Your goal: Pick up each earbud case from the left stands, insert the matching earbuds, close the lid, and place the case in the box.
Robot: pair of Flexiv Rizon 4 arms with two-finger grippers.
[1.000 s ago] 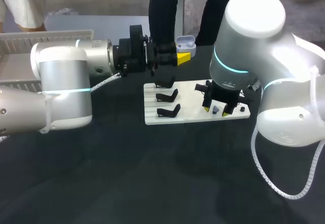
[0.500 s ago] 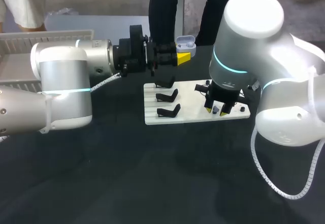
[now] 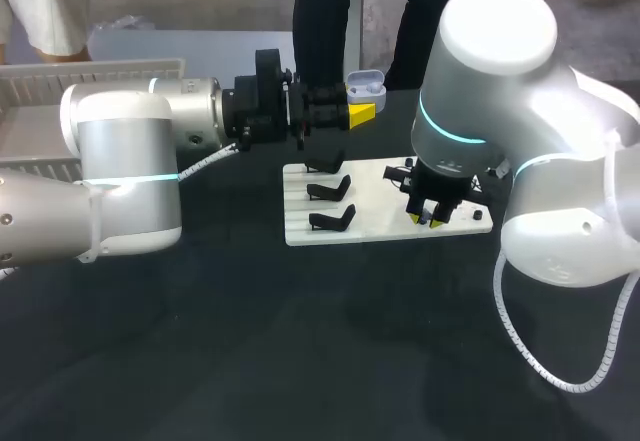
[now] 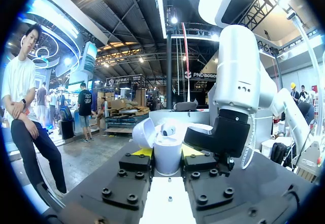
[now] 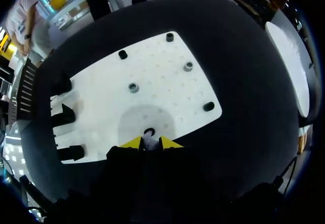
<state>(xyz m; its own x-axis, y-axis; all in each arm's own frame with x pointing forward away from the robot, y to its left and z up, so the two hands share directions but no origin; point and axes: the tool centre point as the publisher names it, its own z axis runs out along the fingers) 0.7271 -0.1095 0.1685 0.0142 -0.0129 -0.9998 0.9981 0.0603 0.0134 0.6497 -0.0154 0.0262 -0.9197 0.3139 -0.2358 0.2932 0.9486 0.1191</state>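
My left gripper (image 3: 358, 107) hangs over the table's far side, behind the white board (image 3: 375, 223), shut on a pale earbud case (image 3: 366, 88). The left wrist view has the case (image 4: 167, 161) upright between the yellow tips of the left gripper (image 4: 166, 151), with its lid (image 4: 144, 132) open and one earbud (image 4: 168, 129) inside. My right gripper (image 3: 428, 218) is down on the board's right part. In the right wrist view the yellow tips of the right gripper (image 5: 151, 142) pinch a small pale earbud (image 5: 150, 142) from both sides.
Three black stands (image 3: 331, 190) stand bare on the board's left side. Small black pegs (image 5: 122, 54) and grey pieces (image 5: 133, 87) dot the board (image 5: 101, 87) ahead of the right gripper. A white slatted box (image 3: 60, 86) sits at the far left.
The right gripper's fingers have drawn together around the small earbud on the board. The left arm and the case have not moved.
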